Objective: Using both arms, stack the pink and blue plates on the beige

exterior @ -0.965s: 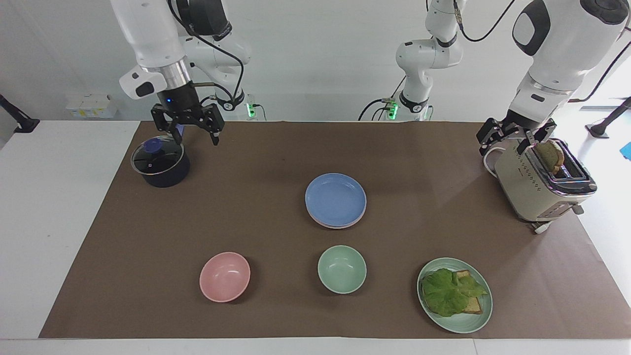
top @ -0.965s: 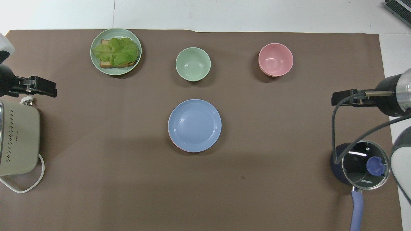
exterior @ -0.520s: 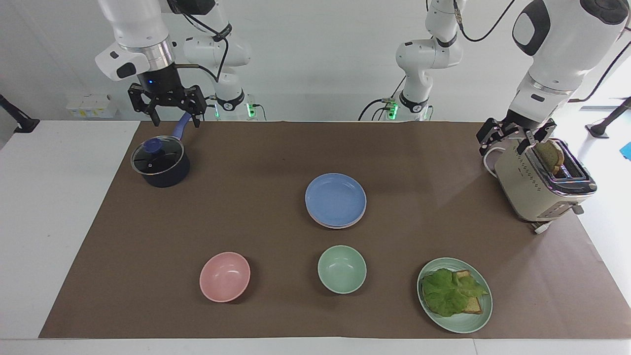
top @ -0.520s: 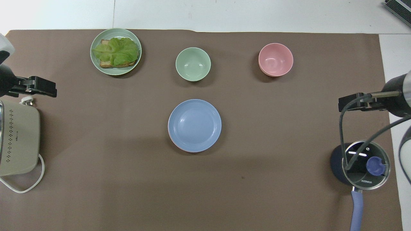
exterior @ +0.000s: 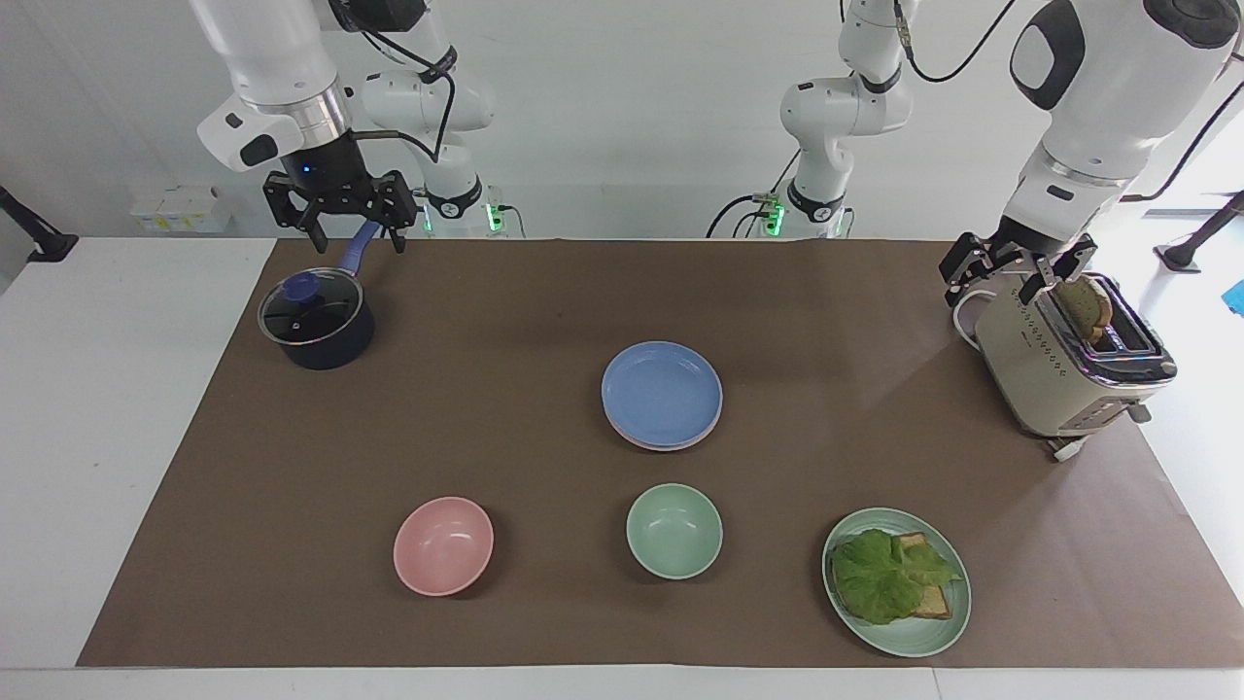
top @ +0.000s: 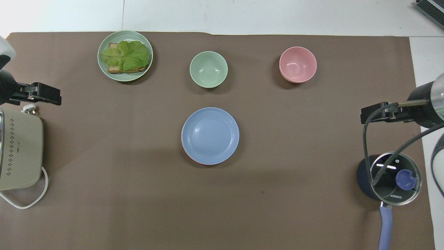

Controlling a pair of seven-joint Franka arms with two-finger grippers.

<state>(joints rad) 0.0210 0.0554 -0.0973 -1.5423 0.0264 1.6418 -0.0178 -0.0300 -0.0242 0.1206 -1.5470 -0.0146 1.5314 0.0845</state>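
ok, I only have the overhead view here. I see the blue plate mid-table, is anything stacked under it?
Observer: Yes. The facing view shows a pinkish rim under the blue plate. I cannot tell how many plates lie below.
Operator: Arms touching anything?
Observer: The right gripper hangs open in the air near the pot, clear of it.
Operator: And the other one?
Observer: The left gripper is open in the air near the toaster, clear of the bread slice standing in its slot.
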